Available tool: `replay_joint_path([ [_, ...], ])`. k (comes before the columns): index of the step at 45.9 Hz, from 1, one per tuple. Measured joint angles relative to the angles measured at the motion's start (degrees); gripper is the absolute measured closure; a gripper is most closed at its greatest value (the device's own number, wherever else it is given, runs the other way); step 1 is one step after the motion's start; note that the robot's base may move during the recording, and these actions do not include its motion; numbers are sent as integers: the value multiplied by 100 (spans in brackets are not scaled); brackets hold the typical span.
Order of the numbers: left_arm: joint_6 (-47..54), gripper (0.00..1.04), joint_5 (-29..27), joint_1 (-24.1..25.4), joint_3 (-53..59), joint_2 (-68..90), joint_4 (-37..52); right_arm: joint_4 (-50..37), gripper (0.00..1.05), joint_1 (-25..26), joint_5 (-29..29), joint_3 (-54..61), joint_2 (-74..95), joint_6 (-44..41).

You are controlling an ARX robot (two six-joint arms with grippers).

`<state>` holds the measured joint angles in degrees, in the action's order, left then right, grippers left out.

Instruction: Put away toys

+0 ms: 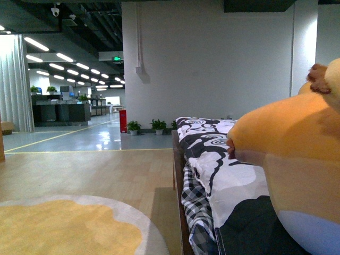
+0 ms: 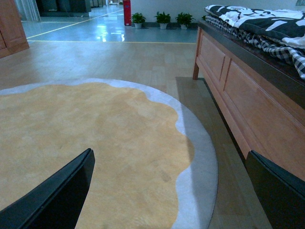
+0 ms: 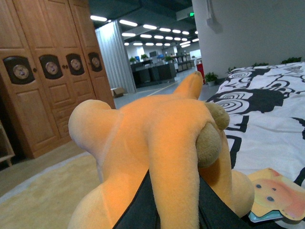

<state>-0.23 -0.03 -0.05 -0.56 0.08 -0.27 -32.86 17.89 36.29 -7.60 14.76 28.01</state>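
A: Where is the plush?

B: Near right, close to the front camera, over the bed's near end. It is orange-yellow, with a brown tuft at the top and a pale patch below.

A: Who has it?

B: The right gripper. In its wrist view a thick orange limb runs between the two black fingers, which are clamped on it. The plush fills most of that view, with a pointed ear or horn sticking up on the far side.

A: Is it resting on the bed?

B: I cannot tell. Its underside is cut off at the frame edge.

A: And the left gripper?

B: Its jaws stand wide apart with nothing between them. It hangs low over the rug, left of the bed.

A: Describe the bed.

B: It has a wooden panelled frame running from near to far on the right. On top lies a black-and-white swirl quilt, with a checked sheet hanging over the left edge. A card with a pink cartoon animal lies on the quilt just beside the plush.

A: What about the floor?

B: The rug is round, with a yellow middle and a pale wavy border, near left on wood flooring.

A: Anything further out?

B: A wooden wardrobe stands at the left. Potted plants and a red box stand by the far white wall.
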Motion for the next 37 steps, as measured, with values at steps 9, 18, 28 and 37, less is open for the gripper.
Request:
replay_joint_path([
  [9, 0, 6, 0, 0, 0, 0, 0, 313, 97, -557, -494, 166, -201, -105],
  [18, 0, 6, 0, 0, 0, 0, 0, 887, 97, -1749, -1047, 334, -535, -809],
  [28, 0, 6, 0, 0, 0, 0, 0, 973, 97, -1779, -1084, 361, -610, -981],
  [37, -2, 6, 0, 0, 0, 0, 0, 973, 97, -1779, -1086, 361, -612, -984],
])
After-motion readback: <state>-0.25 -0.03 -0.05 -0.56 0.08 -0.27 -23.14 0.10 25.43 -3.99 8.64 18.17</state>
